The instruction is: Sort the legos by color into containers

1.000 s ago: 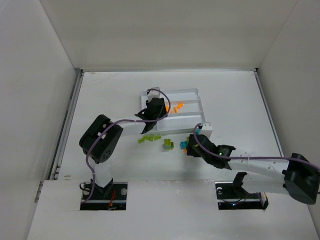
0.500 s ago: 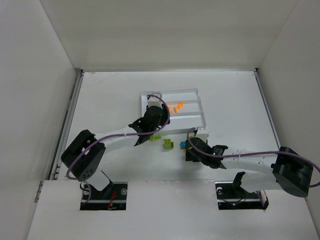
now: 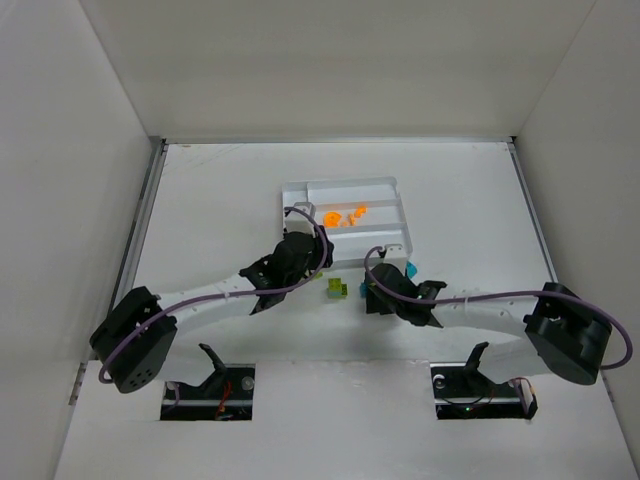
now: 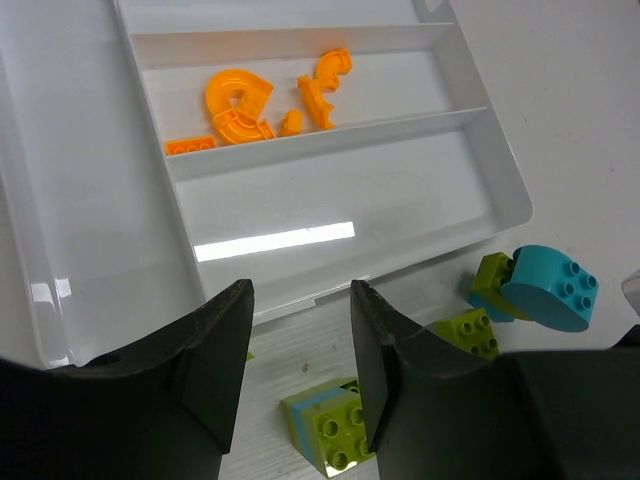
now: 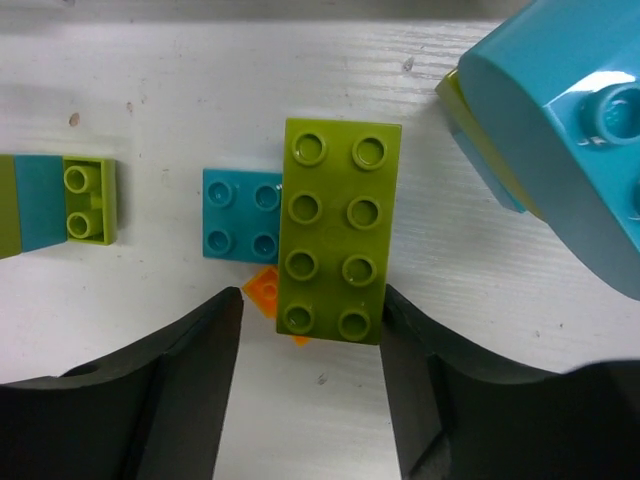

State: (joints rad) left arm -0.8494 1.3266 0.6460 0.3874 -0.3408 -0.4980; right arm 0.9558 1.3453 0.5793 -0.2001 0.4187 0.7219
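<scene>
Right pincer [image 5: 310,345] spread astride lime brick [image 5: 335,230] on tabletop [image 5: 150,80], teal legos [image 5: 240,213] just beside; left pincer [image 4: 300,340] spread, empty, at tray [image 4: 90,250] near edge, orange legos [image 4: 240,100] in one compartment; a second ago left pincer was over the tray.

Bright, even light from overhead; shadows on the white tabletop [image 3: 220,200] faint and soft; a glare streak crosses the tray [image 4: 420,190] floor in the left wrist view; dark fingers [image 4: 215,370] slightly blurred up close.
</scene>
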